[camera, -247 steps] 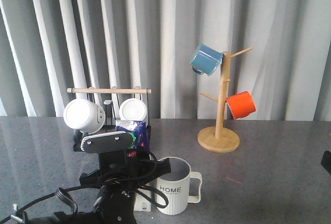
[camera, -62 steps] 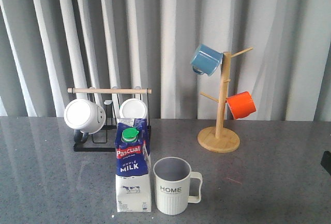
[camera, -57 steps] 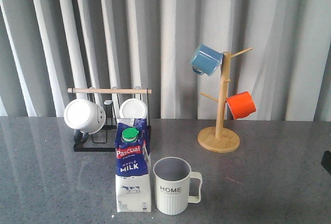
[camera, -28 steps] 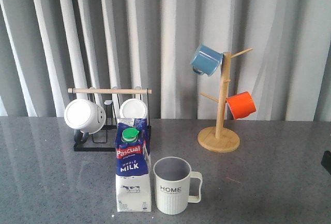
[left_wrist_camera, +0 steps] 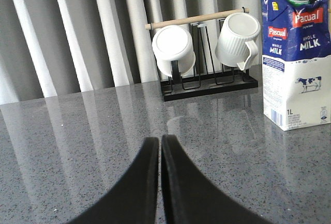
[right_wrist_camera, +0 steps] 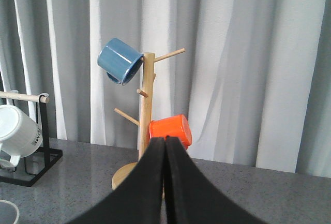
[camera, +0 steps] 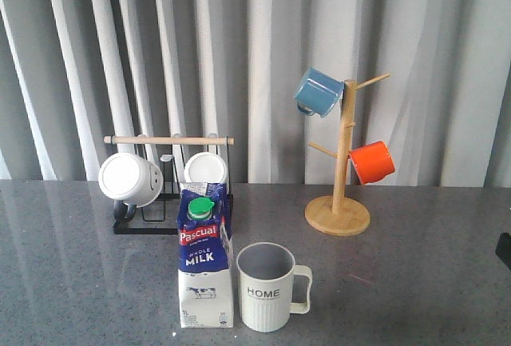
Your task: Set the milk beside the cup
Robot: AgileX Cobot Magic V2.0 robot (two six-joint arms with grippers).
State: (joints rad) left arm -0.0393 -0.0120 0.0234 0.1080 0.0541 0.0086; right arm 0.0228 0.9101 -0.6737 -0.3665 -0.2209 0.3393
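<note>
Front view: the milk [camera: 206, 260] stands upright on the grey desk [camera: 415, 282], its long axis vertical, just beside the cup [camera: 270, 287] on the cup's left. A narrow gap, if any, separates them; I cannot tell whether they touch. The cup's handle points right, away from the milk. Behind the milk a black rack [camera: 169, 176] holds two white mugs. Well apart, to the right rear, a wooden mug tree [camera: 342, 161] carries a blue mug and an orange mug. Only a dark bit of the right arm shows at the right edge of this view. The desk to the right of the cup and in front of the tree is open room. Judged from this layout, the placing looks done.

Left wrist view: the left fingers [left_wrist_camera: 159, 149] are pressed together, holding nothing, low over bare desk. The milk [left_wrist_camera: 297, 59] stands off to one side of them, well apart, with the rack [left_wrist_camera: 207, 48] behind. This arm is the nearer one to the milk.

Right wrist view: the right fingers [right_wrist_camera: 165, 149] are likewise together and empty, pointing towards the mug tree [right_wrist_camera: 145, 115]. Neither the milk nor the cup shows clearly here; a pale rim at the lower corner may be the cup.
</note>
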